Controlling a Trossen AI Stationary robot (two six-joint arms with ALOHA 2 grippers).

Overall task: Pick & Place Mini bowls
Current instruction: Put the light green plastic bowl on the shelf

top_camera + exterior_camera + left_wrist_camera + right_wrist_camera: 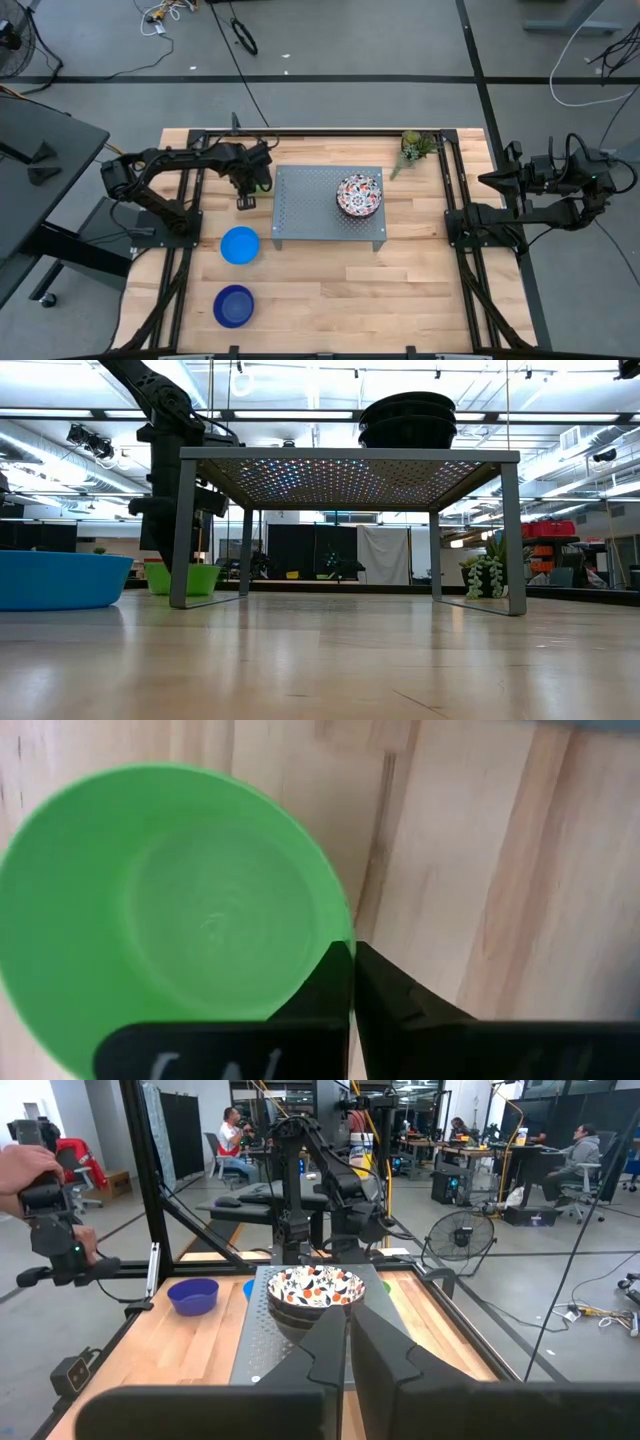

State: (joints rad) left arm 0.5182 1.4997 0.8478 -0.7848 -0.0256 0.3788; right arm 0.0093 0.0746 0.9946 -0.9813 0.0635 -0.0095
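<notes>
Room: workshop with desks, a floor fan and seated people beyond the wooden table (330, 290); at the edge of the right wrist view a person's hand (30, 1165) holds a dark device.
Landmark: grey perforated metal stand (310, 205) in the middle of the table.
Patterned bowls: a stack of white floral bowls (359, 194) sits on top of the stand, toward its right end; from table height it shows as dark stacked rims (408, 418); how many are in the stack cannot be told.
Green bowl (170, 910): on the table just beside the stand's left edge, upright.
Light blue bowl (240, 245): on the table near the stand's front left corner.
Dark blue bowl (233, 306): well in front of the stand, beyond the light blue one.
Plant (415, 148): small potted plant by the stand's back right corner.
Left gripper (352, 960): at the green bowl, fingers pinched on its rim.
Right gripper (348, 1330): waiting well to the right of the stand, fingers pressed together, nothing between them.
</notes>
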